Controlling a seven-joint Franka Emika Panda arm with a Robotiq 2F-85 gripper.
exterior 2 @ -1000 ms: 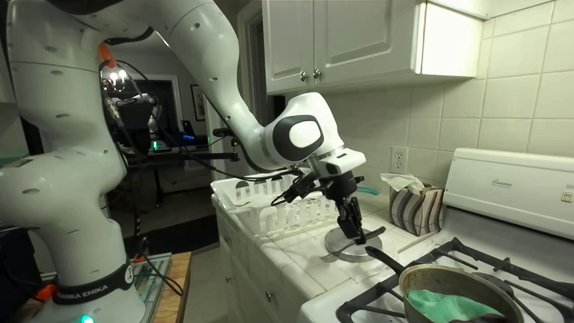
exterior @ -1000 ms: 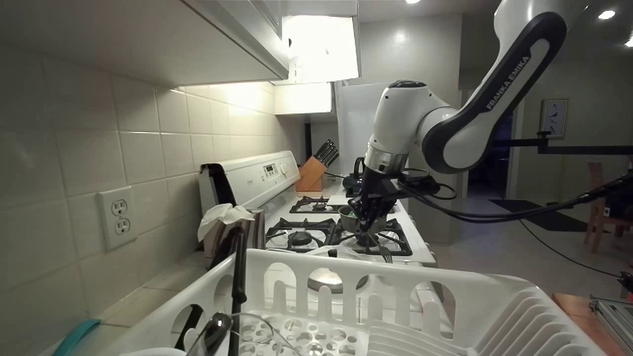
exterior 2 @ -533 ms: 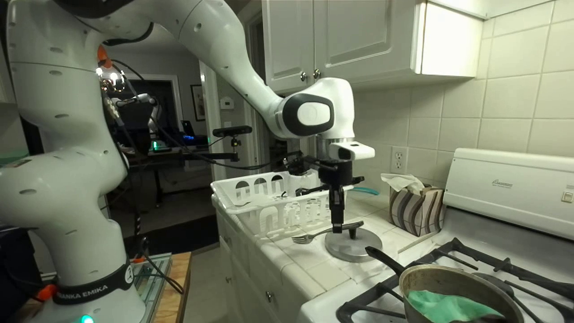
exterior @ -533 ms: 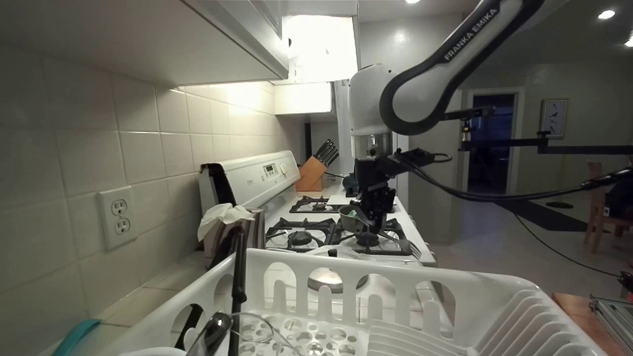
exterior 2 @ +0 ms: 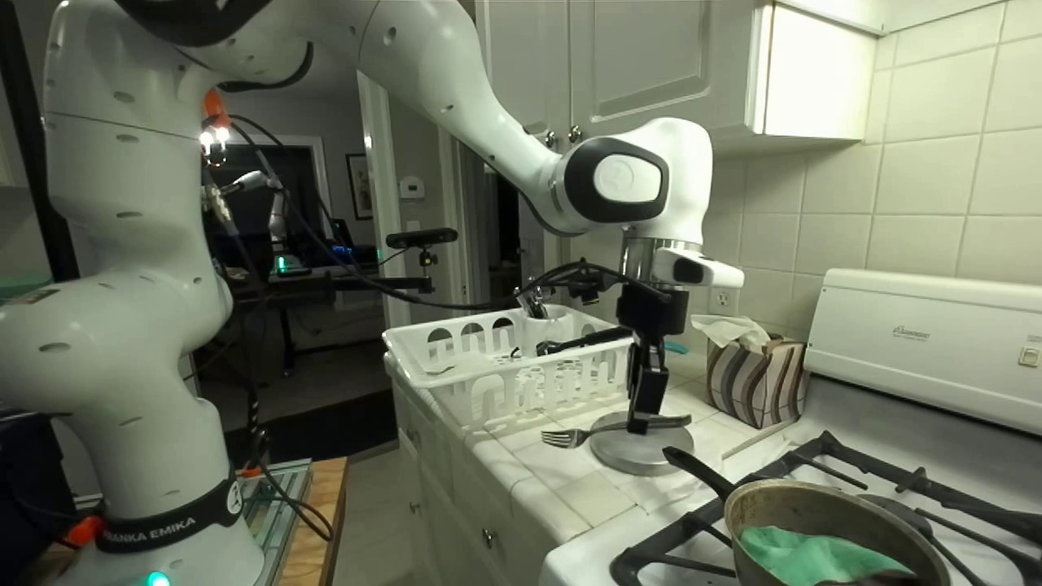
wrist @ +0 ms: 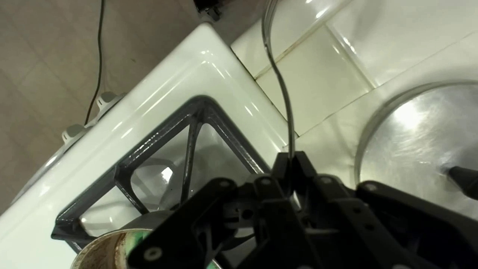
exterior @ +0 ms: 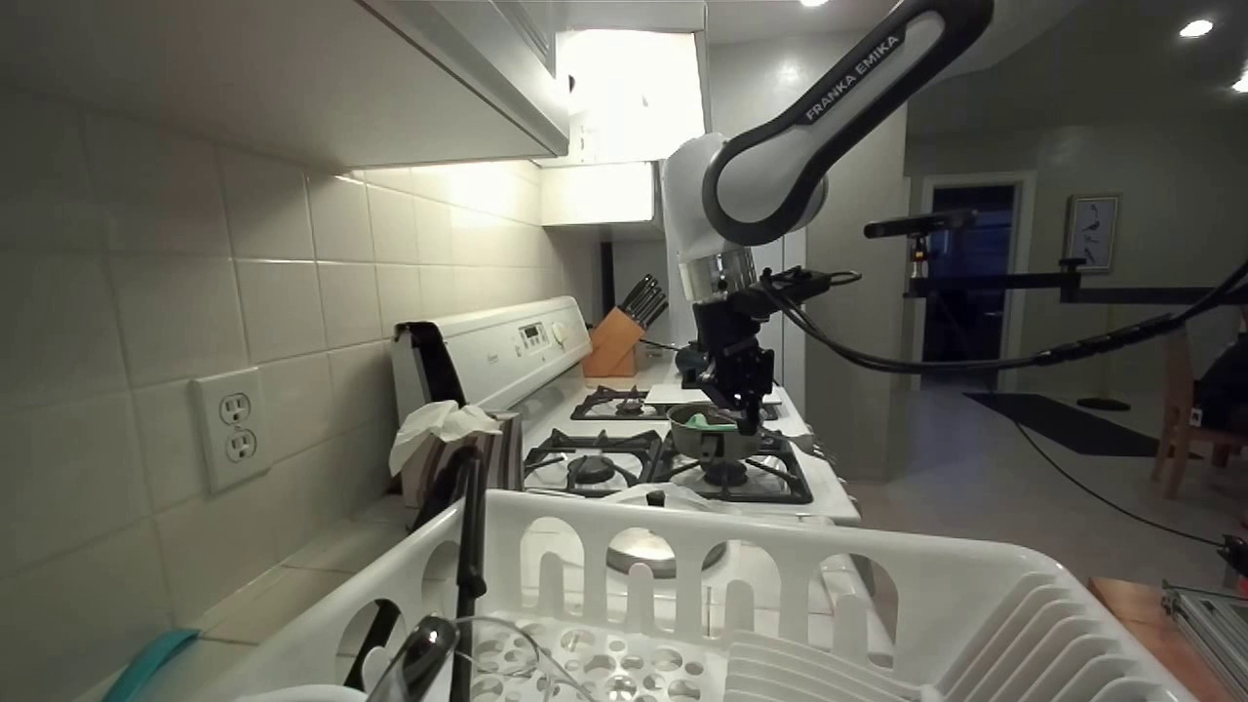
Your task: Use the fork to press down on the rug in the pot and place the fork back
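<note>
My gripper (exterior 2: 639,425) is shut on the fork (exterior 2: 566,438) near its handle and holds it in the air, roughly level. In the wrist view the fork's thin metal neck (wrist: 288,112) runs up from between the fingertips (wrist: 293,158); its tines are out of that view. The pot (exterior 2: 855,514), a dark rounded pan with a raised black handle, stands on a stove burner. The green rug (exterior 2: 814,555) lies crumpled inside it. The pot (wrist: 99,248) also shows at the bottom left of the wrist view. The gripper is apart from the pot.
A round metal lid (exterior 2: 643,452) with a black knob lies on the tiled counter beside the stove. Black burner grates (wrist: 194,149) surround the pot. A white dish rack (exterior 2: 488,382) and a striped tissue box (exterior 2: 757,382) stand on the counter.
The fork has swung from tines tilted down to nearly level. The gripper, still holding it, moved left in an exterior view and then came right, towards the pot's side, with the arm following.
</note>
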